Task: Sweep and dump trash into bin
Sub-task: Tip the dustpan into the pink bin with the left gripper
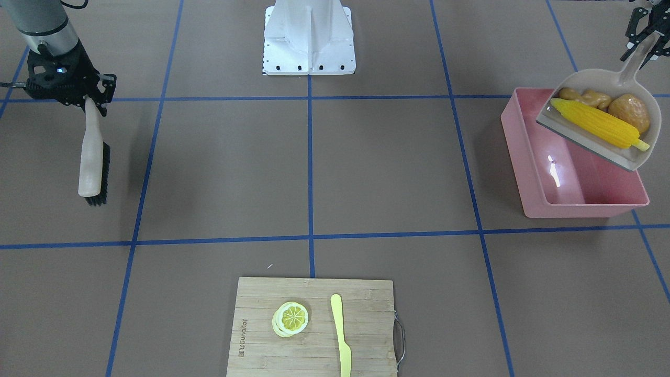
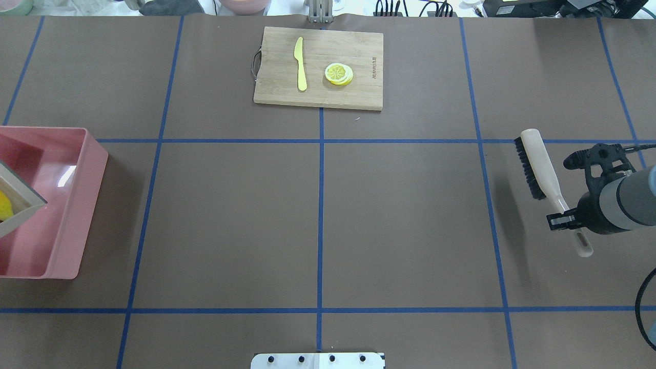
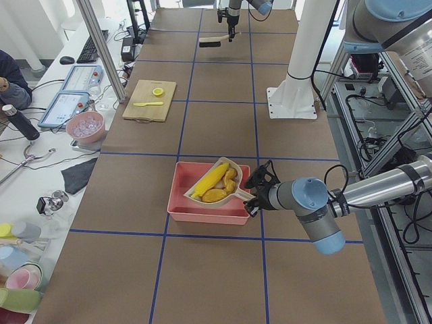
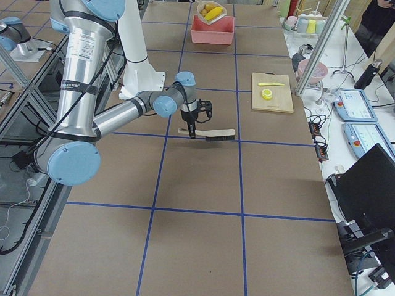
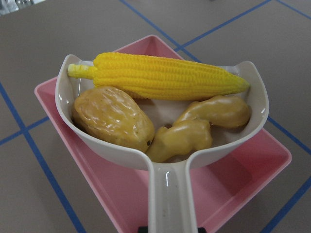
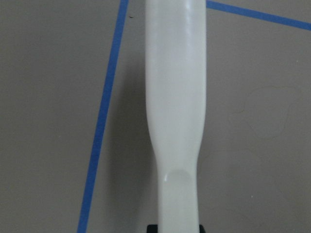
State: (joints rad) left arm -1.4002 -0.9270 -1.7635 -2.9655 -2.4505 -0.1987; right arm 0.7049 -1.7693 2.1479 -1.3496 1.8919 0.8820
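Note:
The beige dustpan (image 1: 581, 79) hangs over the pink bin (image 1: 528, 157) and holds the yellow corn cob (image 1: 599, 123), the tan ginger root (image 1: 583, 98) and the brown potato (image 1: 628, 112). My left gripper (image 1: 645, 47) is shut on the dustpan's handle. The left wrist view shows the corn (image 5: 165, 77), potato (image 5: 112, 116) and ginger (image 5: 194, 131) in the pan above the bin (image 5: 233, 184). My right gripper (image 1: 94, 97) is shut on the handle of a brush (image 1: 93, 157), held above the table far from the bin.
A wooden cutting board (image 1: 261, 324) at the table's far edge carries a lemon slice (image 1: 290, 318) and a pale yellow knife (image 1: 340, 335). The robot's white base (image 1: 309, 39) stands at the middle of the near edge. Blue tape lines cross the brown table.

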